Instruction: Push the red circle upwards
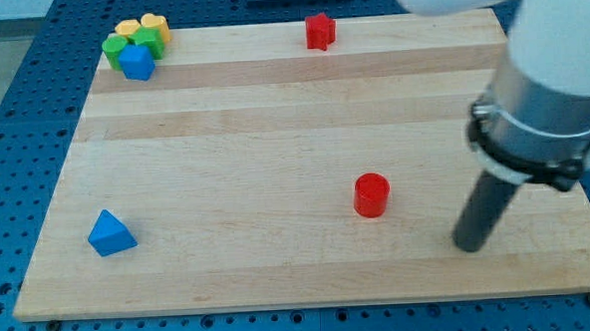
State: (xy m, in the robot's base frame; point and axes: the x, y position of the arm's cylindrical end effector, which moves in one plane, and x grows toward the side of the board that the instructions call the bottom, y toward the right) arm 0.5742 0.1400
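On a pale wooden desk (274,136) laid over a blue perforated base (4,118), my tip (470,246) rests on the boards toward the view's lower right, at the end of a dark rod hanging from a white and grey arm (546,95). The arm carries no claw, so no jaws stand apart or together. The red circle (371,195) stands to the view's left of my tip and slightly higher in the view, near but clearly apart from it. A red star (320,31) sits by the desk's top edge. At the top left corner cluster a yellow block (128,30), a yellow heart (155,26), two green blocks (116,48) (148,41) and a blue block (137,64), pressed close together. A blue triangle (110,234) lies alone at lower left. No brand, label or writing can be read anywhere.
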